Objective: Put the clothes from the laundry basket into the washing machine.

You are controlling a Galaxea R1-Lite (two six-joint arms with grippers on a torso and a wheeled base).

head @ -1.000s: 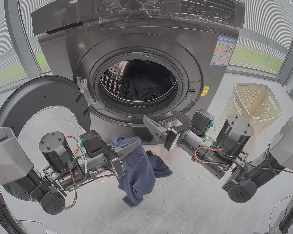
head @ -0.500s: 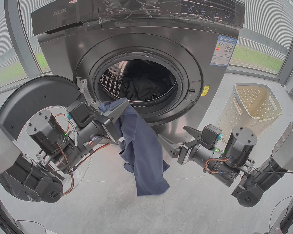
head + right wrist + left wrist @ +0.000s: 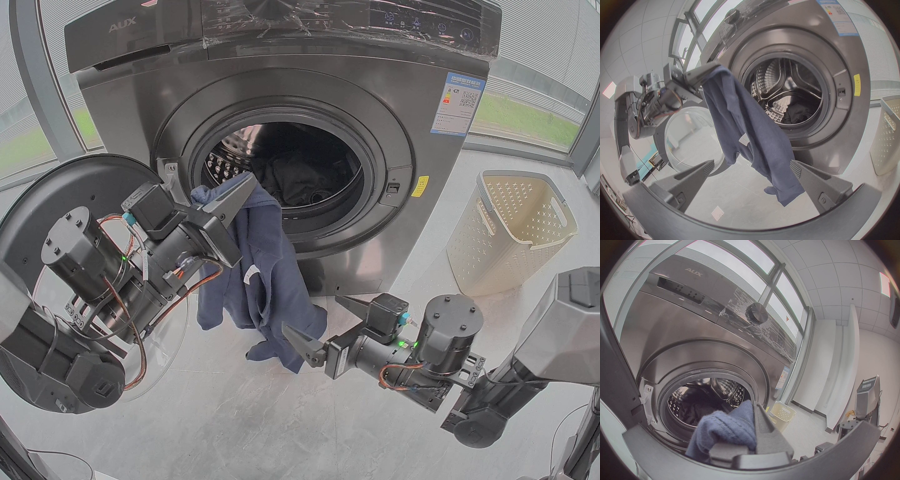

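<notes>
My left gripper (image 3: 220,195) is shut on a navy blue garment (image 3: 269,275) and holds it at the left rim of the washing machine (image 3: 312,81) drum opening. The cloth hangs down in front of the machine, its lower end close to the floor. In the left wrist view the bunched navy cloth (image 3: 728,427) sits between the jaws before the drum. Dark clothes (image 3: 294,178) lie inside the drum. My right gripper (image 3: 325,328) is open, low near the floor, just beside the garment's lower end. The right wrist view shows the hanging garment (image 3: 750,131) ahead of its open fingers (image 3: 815,181). The cream laundry basket (image 3: 519,231) stands at the right.
The round washer door (image 3: 81,194) is swung open on the left, behind my left arm. Windows (image 3: 537,112) run behind the machine. Bare grey floor (image 3: 250,425) lies in front.
My left gripper has lifted the navy garment from near the floor up to the drum's rim. My right arm has dropped lower and moved left, towards the cloth's hanging end.
</notes>
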